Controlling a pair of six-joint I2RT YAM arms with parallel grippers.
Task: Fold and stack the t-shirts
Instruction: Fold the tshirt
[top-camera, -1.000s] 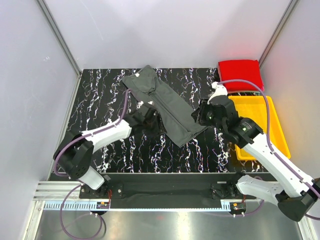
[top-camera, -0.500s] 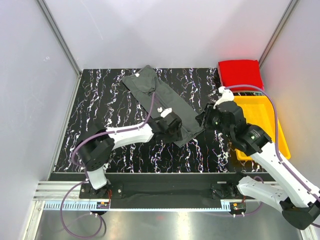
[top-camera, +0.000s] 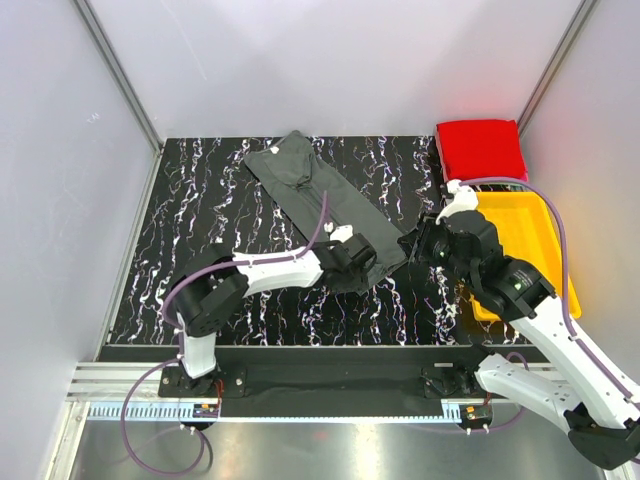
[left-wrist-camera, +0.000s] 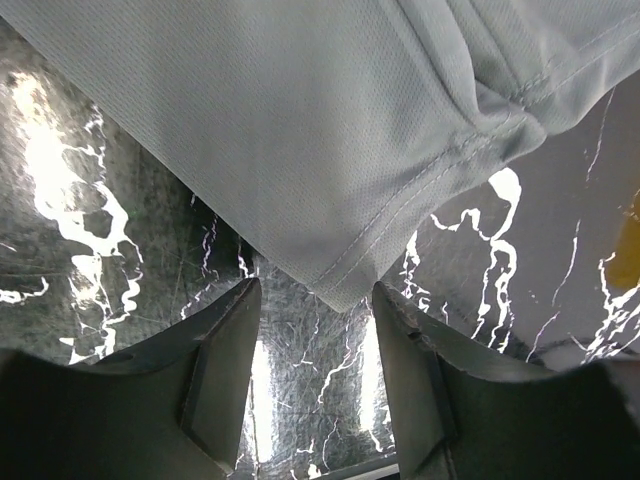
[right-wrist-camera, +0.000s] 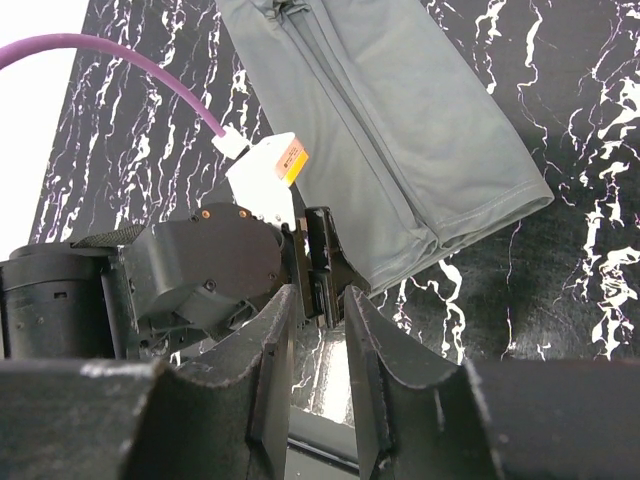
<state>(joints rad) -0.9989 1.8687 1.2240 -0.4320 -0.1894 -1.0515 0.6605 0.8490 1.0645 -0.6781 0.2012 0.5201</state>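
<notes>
grey t-shirt (left-wrist-camera: 300, 150) corner at mouth of spread left gripper (left-wrist-camera: 315, 290)

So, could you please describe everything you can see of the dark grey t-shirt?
The dark grey t-shirt is fine-knit cloth with stitched hems, folded lengthwise into a long strip. It lies flat and diagonal on the black marbled table, bunched at the far end. Its near corner sits between the open fingers of the left hand, ungripped.
</notes>
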